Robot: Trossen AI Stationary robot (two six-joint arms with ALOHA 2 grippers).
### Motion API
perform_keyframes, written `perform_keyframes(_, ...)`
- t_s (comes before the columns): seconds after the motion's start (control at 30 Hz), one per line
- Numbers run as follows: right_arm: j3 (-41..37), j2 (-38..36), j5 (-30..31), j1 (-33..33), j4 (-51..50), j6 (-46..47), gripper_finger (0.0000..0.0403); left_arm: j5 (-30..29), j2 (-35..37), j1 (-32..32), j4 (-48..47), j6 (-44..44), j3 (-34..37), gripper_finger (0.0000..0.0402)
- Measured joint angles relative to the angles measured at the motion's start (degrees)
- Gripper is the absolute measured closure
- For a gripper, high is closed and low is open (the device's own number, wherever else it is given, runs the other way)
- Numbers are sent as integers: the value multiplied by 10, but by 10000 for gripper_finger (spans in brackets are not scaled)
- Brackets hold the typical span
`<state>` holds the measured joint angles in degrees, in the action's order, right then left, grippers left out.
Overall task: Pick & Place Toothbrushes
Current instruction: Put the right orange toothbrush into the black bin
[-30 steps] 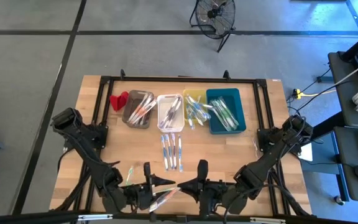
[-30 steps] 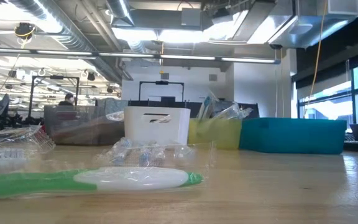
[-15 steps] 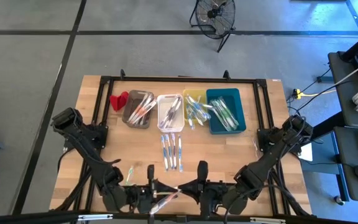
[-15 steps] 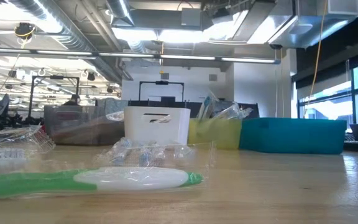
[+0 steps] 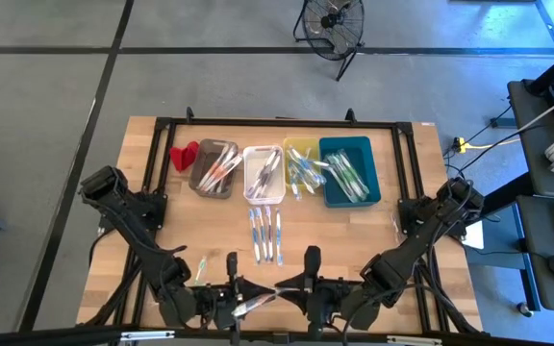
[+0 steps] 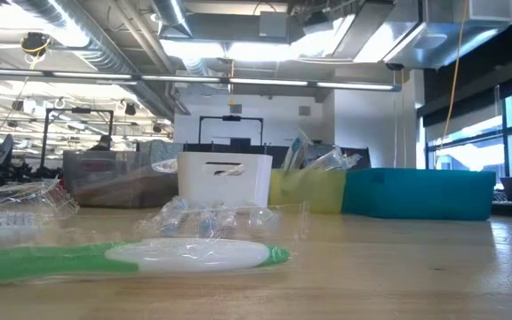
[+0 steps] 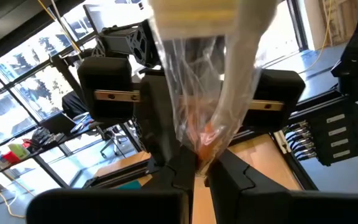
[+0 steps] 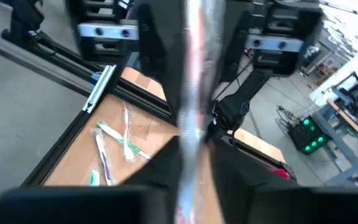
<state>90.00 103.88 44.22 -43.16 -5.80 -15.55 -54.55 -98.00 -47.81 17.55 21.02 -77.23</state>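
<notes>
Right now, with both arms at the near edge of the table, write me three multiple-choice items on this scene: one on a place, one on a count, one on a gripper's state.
1. Where does the red object lie?
A. inside the teal bin
B. beside the grey bin, at the end of the row
C. among the loose toothbrushes

2. How many bins stand in the row?
A. two
B. three
C. four

3. What is the left gripper doing?
A. it is shut on a wrapped toothbrush
B. it is open above the bins
C. it holds the red object

Answers:
1 B: the red object sits right next to the grey bin.
2 C: the grey bin, white bin, yellow bin and teal bin stand side by side.
3 A: in the left wrist view, the left gripper pinches the wrapped toothbrush.
</notes>
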Motion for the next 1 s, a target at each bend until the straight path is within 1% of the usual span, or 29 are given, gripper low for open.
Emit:
perform_keyframes(0.07, 0, 0, 11, 0, 0, 13, 280, 0, 0, -1, -2, -1, 0, 383)
perform_keyframes(0.2, 0, 0, 60, -4, -7, 27, 189, -8, 0, -2, -18, -17, 0, 383)
perform_keyframes(0.27, 0, 0, 75, -7, -22, 27, 150, -38, 0, -8, -33, -19, 0, 383)
perform_keyframes(0.33, 0, 0, 93, -12, -31, 27, 117, -121, 2, -19, -62, -9, 0, 383)
perform_keyframes(0.43, 0, 0, 109, -20, -50, 45, 82, -287, 13, -33, -110, -3, 0, 383)
perform_keyframes(0.47, 0, 0, 111, -22, -58, 56, 74, -331, 20, -34, -121, -3, 0, 383)
perform_keyframes(0.5, 0, 0, 110, -23, -62, 64, 67, -348, 26, -35, -127, -2, 0, 383)
perform_keyframes(0.6, 0, 0, 106, -24, -69, 84, 54, -340, 55, -31, -136, 2, 0, 383)
perform_keyframes(0.7, 0, 0, 104, -24, -88, 106, 49, -351, 94, -12, -159, 19, 0, 383)
perform_keyframes(0.83, 0, 0, 103, -24, -102, 127, 54, -354, 147, 26, -202, -17, 0, 383)
perform_keyframes(0.9, 0, 0, 96, -24, -113, 135, 59, -349, 169, 42, -257, -42, 0, 383)
perform_keyframes(0.93, 0, 0, 90, -24, -115, 136, 63, -334, 181, 53, -291, -64, 0, 383)
perform_keyframes(1.0, 0, 0, 79, -24, -117, 136, 69, -280, 206, 82, -380, -141, 0, 383)
